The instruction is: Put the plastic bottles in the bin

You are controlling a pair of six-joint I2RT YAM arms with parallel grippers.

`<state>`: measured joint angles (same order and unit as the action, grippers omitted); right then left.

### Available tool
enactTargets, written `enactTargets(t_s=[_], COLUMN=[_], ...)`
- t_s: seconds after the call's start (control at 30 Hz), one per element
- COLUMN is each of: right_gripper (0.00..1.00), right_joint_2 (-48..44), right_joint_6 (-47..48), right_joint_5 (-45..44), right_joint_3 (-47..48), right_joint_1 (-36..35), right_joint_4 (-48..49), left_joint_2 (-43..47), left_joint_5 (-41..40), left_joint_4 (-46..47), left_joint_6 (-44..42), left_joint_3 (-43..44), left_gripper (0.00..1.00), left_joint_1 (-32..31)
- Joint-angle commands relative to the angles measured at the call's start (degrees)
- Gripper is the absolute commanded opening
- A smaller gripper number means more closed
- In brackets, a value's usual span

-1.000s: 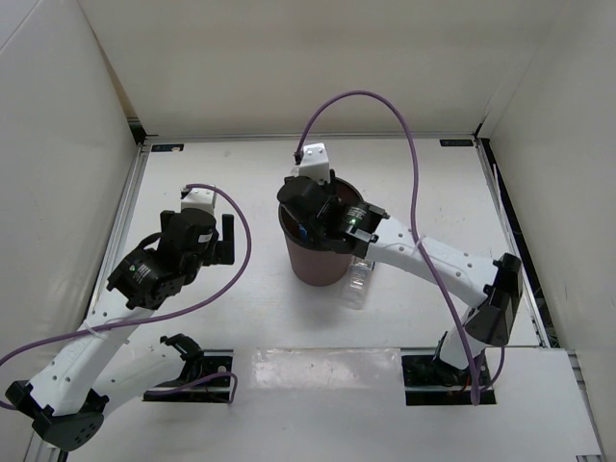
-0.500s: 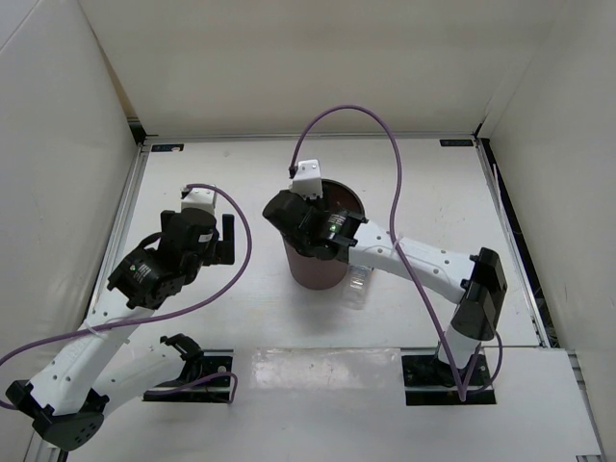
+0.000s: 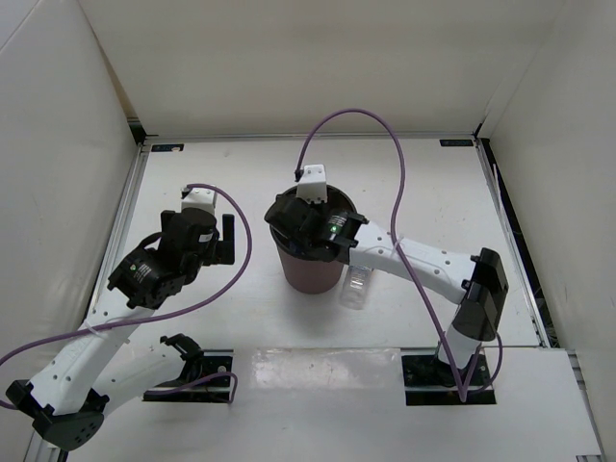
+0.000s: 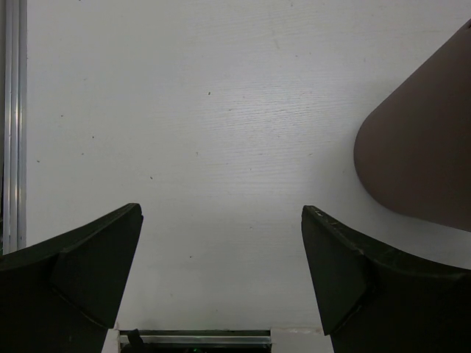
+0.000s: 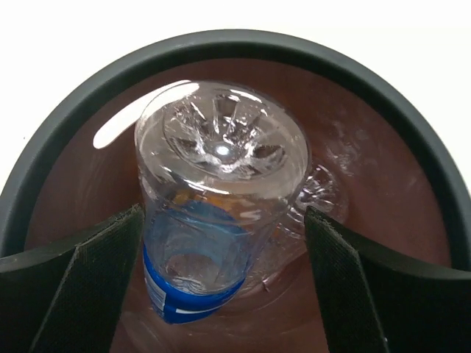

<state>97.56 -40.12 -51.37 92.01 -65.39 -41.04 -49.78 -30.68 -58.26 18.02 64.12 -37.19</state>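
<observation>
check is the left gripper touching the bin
Apart. The left wrist view shows white table between the open left gripper and the bin.

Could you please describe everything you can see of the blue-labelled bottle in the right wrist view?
The blue-labelled bottle is clear, thin plastic and looks empty. Its petalled base faces the camera, cap end down and hidden, inside the bin. It sits between the fingers of the right gripper; whether they press it is unclear. Another clear bottle lies beside it.
</observation>
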Motion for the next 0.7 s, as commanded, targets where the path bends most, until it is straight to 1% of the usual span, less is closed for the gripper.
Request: enactTargets(t_s=[0.0, 0.07, 0.1, 0.2, 0.23, 0.27, 0.37, 0.4, 0.43, 0.47, 0.5, 0.53, 0.57, 0.6, 0.63, 0.67], right_gripper=[0.9, 0.9, 0.9, 0.9, 0.9, 0.9, 0.9, 0.9, 0.9, 0.9, 0.9, 0.9, 0.9, 0.9, 0.9, 0.9], right_joint_2=[-4.04, -4.66, -4.57, -4.66, -5.09, -5.79, -9.04, -11.23, -12.64, -14.05, -19.63, -21.86, -23.89, -31.48, -34.16, -38.89], right_joint_6=[0.47, 2.23, 5.54, 9.25, 10.49, 13.63, 16.73, 17.0, 14.04, 12.27, 10.69, 7.19, 6.55, 5.76, 3.4, 1.03], right_joint_5=[-3.99, -5.22, -5.57, -7.07, -9.51, -10.14, -13.48, -13.84, -14.1, -13.58, -10.79, -8.07, 4.75, 9.49, 13.8, 26.37], right_joint_3=[0.63, 2.99, 5.0, 11.42, 12.75, 14.41, 16.71, 16.8, 16.45, 13.84, 12.42, 8.58, 6.19, -3.14, -6.8, -13.89], right_joint_1=[-1.14, -1.67, -1.85, -2.29, -2.46, -2.9, -4.22, -4.57, -4.31, -3.96, -1.52, -0.02, 2.08, 10.8, 13.94, 17.01], right_joint_4=[-1.85, -1.94, -2.81, -5.88, -6.07, -5.55, -5.9, -5.81, -6.77, -7.04, -7.3, -6.61, -4.6, -2.93, 0.83, 4.61], left_joint_2=[0.12, 0.29, 0.38, 0.03, 0.03, 0.12, 0.21, 0.3, 0.56, 0.47, 0.82, 0.82, 0.74, 0.82, 0.91, 0.82], left_joint_5=[-0.61, -0.61, -0.7, -0.7, -0.7, -0.61, -0.88, -1.14, -1.14, -1.31, -1.4, -1.4, -1.4, -1.49, -1.32, -1.32], left_joint_4=[0.08, 0.16, 0.16, 0.08, 0.16, 0.16, -0.1, -0.01, -0.01, -0.01, 0.08, -0.01, -0.01, -0.01, -0.19, -0.1], left_joint_6=[-0.09, -0.09, -0.09, 0.0, -0.18, -0.09, -0.09, -0.09, -0.09, 0.08, 0.0, 0.0, -0.09, 0.0, 0.08, 0.0], left_joint_3=[-0.13, -0.13, -0.13, 0.04, -0.04, -0.05, 0.04, 0.04, 0.04, 0.04, -0.04, -0.05, -0.13, 0.04, -0.04, -0.05], left_gripper=[1.0, 1.0, 1.0, 1.0, 1.0, 1.0, 1.0, 1.0, 1.0, 1.0, 1.0, 1.0, 1.0, 1.0, 1.0, 1.0], left_joint_1=[0.28, 0.19, 0.27, 0.19, 0.27, 0.28, 0.27, 0.19, 0.27, 0.28, 0.28, 0.19, 0.19, 0.19, 0.19, 0.19])
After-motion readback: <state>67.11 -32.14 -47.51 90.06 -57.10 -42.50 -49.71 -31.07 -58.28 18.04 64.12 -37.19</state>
